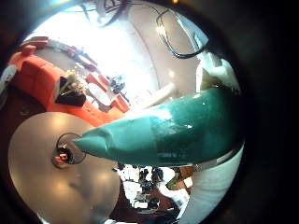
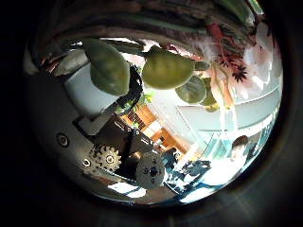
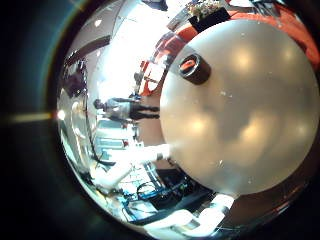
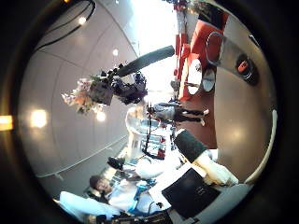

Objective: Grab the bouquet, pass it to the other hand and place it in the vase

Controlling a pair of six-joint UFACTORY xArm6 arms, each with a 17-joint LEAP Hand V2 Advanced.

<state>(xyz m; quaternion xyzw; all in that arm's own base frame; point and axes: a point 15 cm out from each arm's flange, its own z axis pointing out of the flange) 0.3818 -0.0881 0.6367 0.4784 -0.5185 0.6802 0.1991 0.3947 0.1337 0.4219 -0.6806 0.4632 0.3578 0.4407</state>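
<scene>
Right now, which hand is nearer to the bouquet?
Left. The bouquet fills the left hand palm views, held close against it; the right hand is apart, viewing it across open air.

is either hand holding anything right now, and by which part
The left hand holds the bouquet by its stem, just below the blooms; the stem's end sticks out free. The right hand holds nothing.

Bouquet aloft in robot hand, vase apparently upright on table
</scene>
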